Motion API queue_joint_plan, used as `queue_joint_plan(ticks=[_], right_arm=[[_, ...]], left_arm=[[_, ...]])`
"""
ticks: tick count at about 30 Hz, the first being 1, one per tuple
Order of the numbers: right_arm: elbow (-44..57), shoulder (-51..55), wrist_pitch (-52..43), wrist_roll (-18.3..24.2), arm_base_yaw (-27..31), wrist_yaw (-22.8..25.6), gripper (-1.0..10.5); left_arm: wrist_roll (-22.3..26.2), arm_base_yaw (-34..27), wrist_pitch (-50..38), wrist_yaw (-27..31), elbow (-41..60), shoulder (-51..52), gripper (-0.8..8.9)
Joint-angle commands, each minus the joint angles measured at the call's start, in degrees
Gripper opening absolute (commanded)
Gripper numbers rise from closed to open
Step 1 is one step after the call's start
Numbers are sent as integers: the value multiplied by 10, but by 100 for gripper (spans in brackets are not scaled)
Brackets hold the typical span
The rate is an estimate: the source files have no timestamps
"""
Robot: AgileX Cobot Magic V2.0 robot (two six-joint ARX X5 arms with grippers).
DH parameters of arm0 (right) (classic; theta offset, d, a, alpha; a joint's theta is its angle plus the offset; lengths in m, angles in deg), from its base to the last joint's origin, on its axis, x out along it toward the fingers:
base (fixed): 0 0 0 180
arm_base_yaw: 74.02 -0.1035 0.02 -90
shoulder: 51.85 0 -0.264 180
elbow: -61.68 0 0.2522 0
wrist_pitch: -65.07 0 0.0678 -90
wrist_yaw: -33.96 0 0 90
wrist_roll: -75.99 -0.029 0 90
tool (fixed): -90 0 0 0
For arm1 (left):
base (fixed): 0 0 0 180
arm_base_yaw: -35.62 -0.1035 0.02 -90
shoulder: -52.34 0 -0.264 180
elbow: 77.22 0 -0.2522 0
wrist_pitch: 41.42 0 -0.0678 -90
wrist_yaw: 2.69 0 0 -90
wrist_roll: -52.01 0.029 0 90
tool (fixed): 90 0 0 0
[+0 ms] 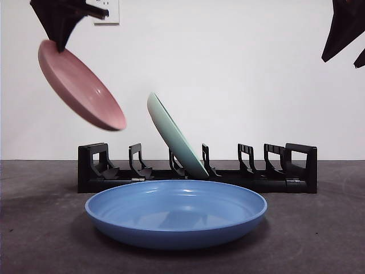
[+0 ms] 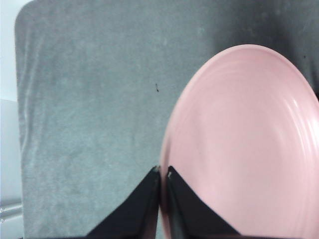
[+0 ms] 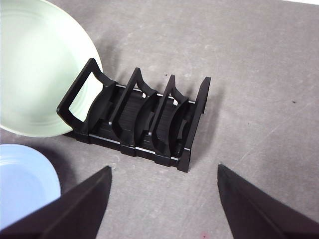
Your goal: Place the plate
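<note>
Transport is the step in hand: the left end effector is clenched on the rim of the pink plate, carrying it tilted in the air above the black dish rack's outer slots. A green plate already leans in a middle slot, and a blue plate lies flat on the grey desk just in front of the rack. The right end effector hangs released above the rack's other end. Next, I judge, the pink plate must be turned more upright and lowered edge-first into a free slot beside the green one.
</note>
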Motion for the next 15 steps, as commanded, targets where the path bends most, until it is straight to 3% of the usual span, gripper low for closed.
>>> queue_joint_plan(ticks=[1, 3, 8, 15], right_arm=[[-5, -3, -2, -4, -2, 2, 328], [-5, -3, -2, -4, -2, 2, 328], [-5, -3, -1, -4, -2, 2, 328], [-5, -3, 2, -4, -2, 2, 328]], left_arm=[[-2, 0, 18, 3, -19, 27, 10], [-4, 0, 18, 0, -19, 40, 10], [-10, -3, 21, -89, -17, 83, 10], [-12, -3, 21, -142, 32, 158, 10]])
